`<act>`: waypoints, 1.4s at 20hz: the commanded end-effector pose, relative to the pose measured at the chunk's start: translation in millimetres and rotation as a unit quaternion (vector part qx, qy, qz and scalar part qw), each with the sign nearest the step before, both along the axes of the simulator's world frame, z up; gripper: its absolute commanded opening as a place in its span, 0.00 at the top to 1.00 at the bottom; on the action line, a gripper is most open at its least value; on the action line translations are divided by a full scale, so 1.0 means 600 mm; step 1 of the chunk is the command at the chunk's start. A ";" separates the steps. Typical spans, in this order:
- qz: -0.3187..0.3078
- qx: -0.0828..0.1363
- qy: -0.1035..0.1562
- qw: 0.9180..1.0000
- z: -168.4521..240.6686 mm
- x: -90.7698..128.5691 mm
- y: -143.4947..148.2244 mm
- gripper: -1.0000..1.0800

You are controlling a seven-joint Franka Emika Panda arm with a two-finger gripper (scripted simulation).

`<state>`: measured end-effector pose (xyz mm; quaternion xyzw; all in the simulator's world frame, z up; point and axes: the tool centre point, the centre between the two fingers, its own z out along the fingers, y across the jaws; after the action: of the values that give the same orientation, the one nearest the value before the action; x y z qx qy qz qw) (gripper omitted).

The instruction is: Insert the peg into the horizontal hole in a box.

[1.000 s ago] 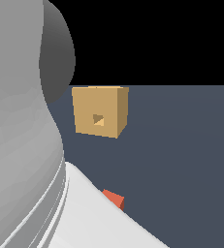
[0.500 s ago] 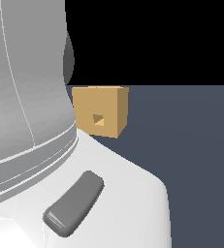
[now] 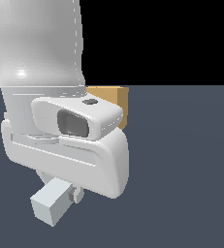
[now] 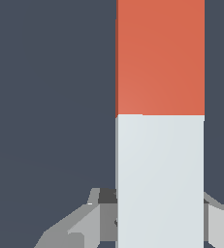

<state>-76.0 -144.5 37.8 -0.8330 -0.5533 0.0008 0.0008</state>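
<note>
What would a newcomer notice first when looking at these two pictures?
In the exterior view, the big white robot arm fills the exterior view's left and hides most of the tan box behind it. In the wrist view, the peg dominates, orange-red at one end and pale grey at the other, with the gripper at its grey part.

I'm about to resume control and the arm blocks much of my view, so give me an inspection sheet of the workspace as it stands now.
Surface: flat dark blue-grey floor, bare where visible.
Peg: the peg runs between the fingers in the wrist view, pale grey half nearest the gripper, orange-red half beyond; its grey end pokes out below the arm in the exterior view.
Box: the box is mostly hidden behind the arm; only a tan corner shows.
Hole: not visible.
Clutter: nothing seen.
Gripper: the gripper has fingers on both sides of the peg; contact cannot be confirmed.
Cables: nothing seen.
Surroundings: black background above the floor.
</note>
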 end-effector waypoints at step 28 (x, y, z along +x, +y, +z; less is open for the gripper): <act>0.035 0.000 0.000 0.999 0.043 -0.039 0.258 1.00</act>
<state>-100.3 10.1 63.0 -0.8133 -0.5819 0.0017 0.0010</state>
